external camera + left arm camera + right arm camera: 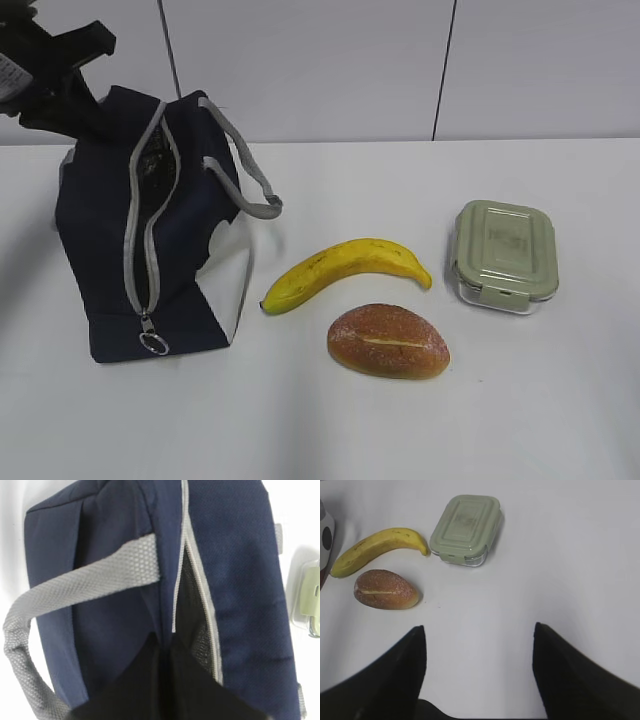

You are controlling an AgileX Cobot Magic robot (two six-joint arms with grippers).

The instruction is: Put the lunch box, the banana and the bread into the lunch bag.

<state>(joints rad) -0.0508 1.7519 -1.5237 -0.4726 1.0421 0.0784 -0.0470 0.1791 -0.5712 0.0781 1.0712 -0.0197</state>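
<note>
The navy lunch bag [100,250] lies at the left with its grey zipper partly open, ring pull toward the front. My left gripper [85,120] is at the bag's far top end. In the left wrist view its dark jaws [165,652] are closed together on the lunch bag's fabric [115,625] beside the zipper's end. The banana [345,268], the bread [388,341] and the green-lidded lunch box [503,255] lie on the table right of the bag. My right gripper [479,630] is open and empty above bare table, short of the banana [375,547], the bread [385,589] and the lunch box [465,529].
The bag's grey handle [245,170] loops out toward the banana. The white table [560,400] runs back to a white panelled wall [330,60]. The lunch box's edge shows at the right of the left wrist view [310,600].
</note>
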